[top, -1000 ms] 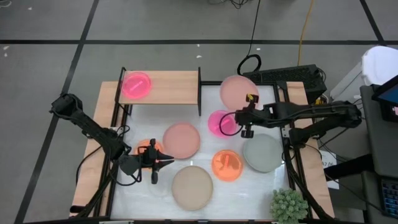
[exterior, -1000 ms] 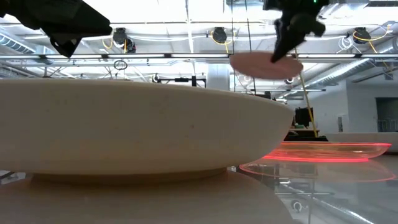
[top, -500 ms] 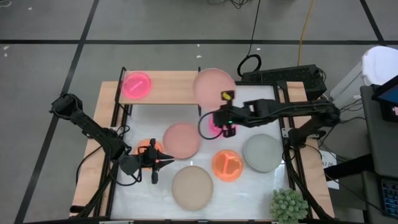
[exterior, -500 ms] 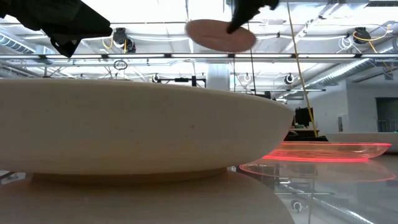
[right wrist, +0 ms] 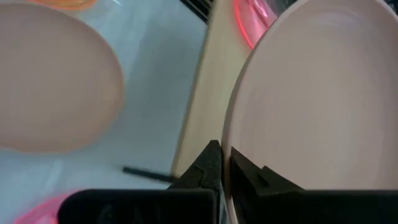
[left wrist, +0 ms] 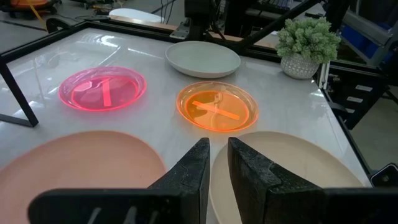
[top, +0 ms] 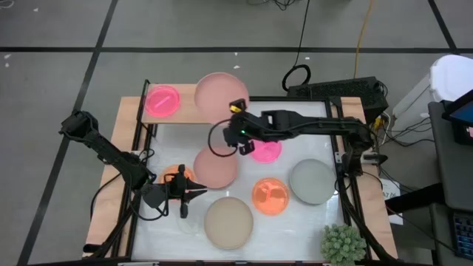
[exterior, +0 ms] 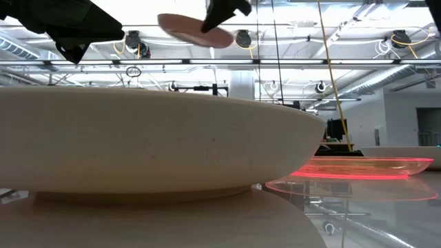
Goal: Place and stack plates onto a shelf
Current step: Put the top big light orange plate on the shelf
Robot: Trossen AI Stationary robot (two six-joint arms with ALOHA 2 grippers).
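Observation:
My right gripper [top: 238, 134] is shut on a large dusty-pink plate [top: 220, 96], held in the air over the right half of the light-wood shelf [top: 191, 112]. A small neon pink plate [top: 162, 100] lies flat on the shelf's left half. On the white table lie a dusty-pink plate [top: 215, 166], a beige plate [top: 228, 222], a grey plate [top: 312, 181], a neon orange plate [top: 270, 196] and a neon pink plate [top: 266, 150]. My left gripper [top: 198, 193] waits slightly open, low over the table's near left, beside another orange plate [top: 176, 176]. My right gripper [right wrist: 225, 163] pinches the carried plate's rim [right wrist: 233, 140] between its two fingers, on the plate's near-right edge [top: 230, 117]. The fingers reach in from the table's right and near side. The plate [exterior: 193, 29] is lifted clear, close to level, above the shelf board [right wrist: 205, 99].
A spiky green plant [top: 341, 242] stands at the table's near right corner. The shelf's black frame post [top: 237, 100] rises at its right end. In the low view the beige plate [exterior: 151, 145] fills the foreground. Cables and a keyboard lie beyond the far right edge.
My right gripper has carried the dusty-pink plate from over the table's far right toward the left, and higher, until it hangs over the shelf's right half. The gripper has stayed shut on the rim. The other plates have not moved.

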